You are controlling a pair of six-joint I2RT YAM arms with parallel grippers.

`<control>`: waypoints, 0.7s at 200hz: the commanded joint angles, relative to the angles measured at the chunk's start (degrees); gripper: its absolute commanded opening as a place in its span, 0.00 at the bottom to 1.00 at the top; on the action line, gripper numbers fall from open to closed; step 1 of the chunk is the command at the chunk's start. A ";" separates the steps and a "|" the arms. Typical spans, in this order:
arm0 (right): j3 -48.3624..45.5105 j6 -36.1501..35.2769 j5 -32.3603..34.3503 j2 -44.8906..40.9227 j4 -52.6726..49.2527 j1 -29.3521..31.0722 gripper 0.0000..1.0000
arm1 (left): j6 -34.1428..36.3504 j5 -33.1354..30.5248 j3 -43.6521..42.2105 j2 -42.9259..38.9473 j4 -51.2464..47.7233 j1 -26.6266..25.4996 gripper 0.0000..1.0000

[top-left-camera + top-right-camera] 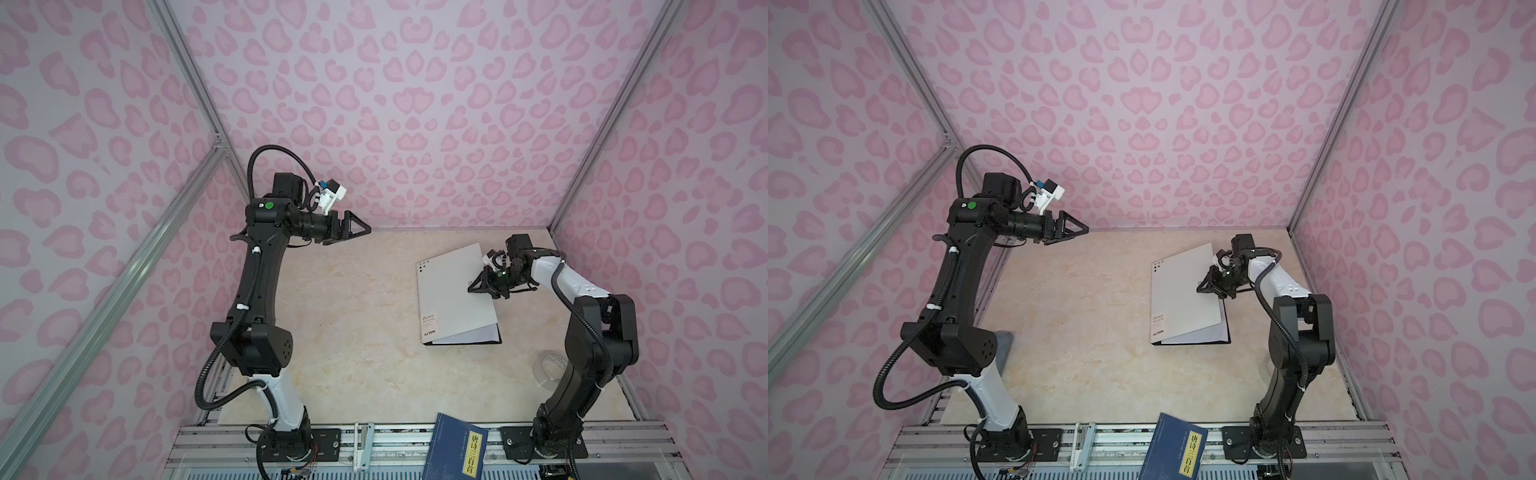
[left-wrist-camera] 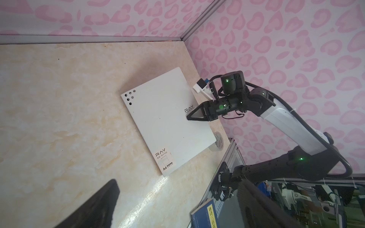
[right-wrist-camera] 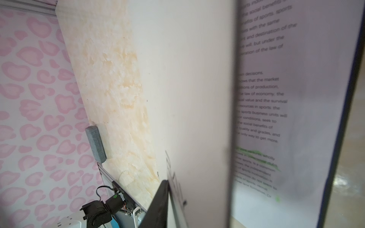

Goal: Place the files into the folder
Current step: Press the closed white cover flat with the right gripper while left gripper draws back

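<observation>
Left wrist view: right claw (image 2: 190, 117) seemingly pinches folder (image 2: 162, 122) at its free edge; left claw (image 2: 178, 181) spread over open table (image 2: 59, 98).

A white folder (image 1: 449, 291) is displaying the brand "RAY" at its 7 o'clock corner in a top view, just above the mark "A4", and again near its 3 o'clock edge. A blue book (image 1: 455, 446) at the table's 6 o'clock edge is carrying "唐诗三百首" on a yellow label (image 1: 472, 454). A printed sheet (image 3: 276, 98) is showing "the law of economy" and "sports business units will".
</observation>
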 commanded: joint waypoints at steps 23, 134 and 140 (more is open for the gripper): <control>-0.11 -2.43 8.68 0.17 -4.02 0.28 0.36 | 1.75 0.53 -6.66 -4.14 1.10 2.29 0.97; 2.18 -5.64 20.40 1.72 -8.25 -0.47 0.57 | 4.03 -1.55 -15.58 -8.42 2.98 2.53 0.97; 2.25 -5.76 21.18 1.90 -8.31 -0.47 0.57 | 4.04 -1.57 -15.91 -8.44 3.07 2.55 0.97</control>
